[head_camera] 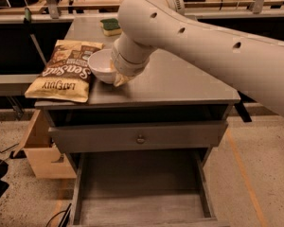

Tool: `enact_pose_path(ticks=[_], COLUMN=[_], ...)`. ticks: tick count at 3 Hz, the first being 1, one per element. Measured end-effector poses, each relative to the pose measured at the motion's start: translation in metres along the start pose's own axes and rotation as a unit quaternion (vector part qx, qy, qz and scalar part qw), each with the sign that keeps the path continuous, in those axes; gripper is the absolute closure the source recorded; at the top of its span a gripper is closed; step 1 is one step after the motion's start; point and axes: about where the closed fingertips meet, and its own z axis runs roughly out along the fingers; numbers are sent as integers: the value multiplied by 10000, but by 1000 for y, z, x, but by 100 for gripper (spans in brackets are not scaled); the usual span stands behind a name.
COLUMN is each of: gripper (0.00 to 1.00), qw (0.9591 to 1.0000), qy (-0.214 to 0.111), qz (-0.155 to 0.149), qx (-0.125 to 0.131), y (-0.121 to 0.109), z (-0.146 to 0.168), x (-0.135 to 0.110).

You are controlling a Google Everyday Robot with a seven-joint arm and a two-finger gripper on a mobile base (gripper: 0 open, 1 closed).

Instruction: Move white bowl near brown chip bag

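Observation:
The white bowl (99, 65) is at the left part of the grey table (180, 82), slightly tilted, its rim right beside the brown chip bag (66, 70). The bag lies flat at the table's front left corner, with "Sea Salt" lettering. My gripper (119, 78) is at the bowl's right side, opening at its rim, under my large white arm (194, 37). The arm hides most of the gripper and the bowl's right edge.
A green-and-yellow sponge (110, 26) lies at the back of the table. Below the tabletop is a shut drawer with a knob (140, 138) and an open lower drawer (142, 193). A cardboard box (38, 148) stands on the floor to the left.

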Motion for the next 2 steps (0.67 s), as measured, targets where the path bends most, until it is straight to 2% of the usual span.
enact_pose_path(ticks=[2], gripper=[36], qw=[10000], qy=[-1], qz=[-16], qx=[-6], y=[0], z=[0], x=[-2])
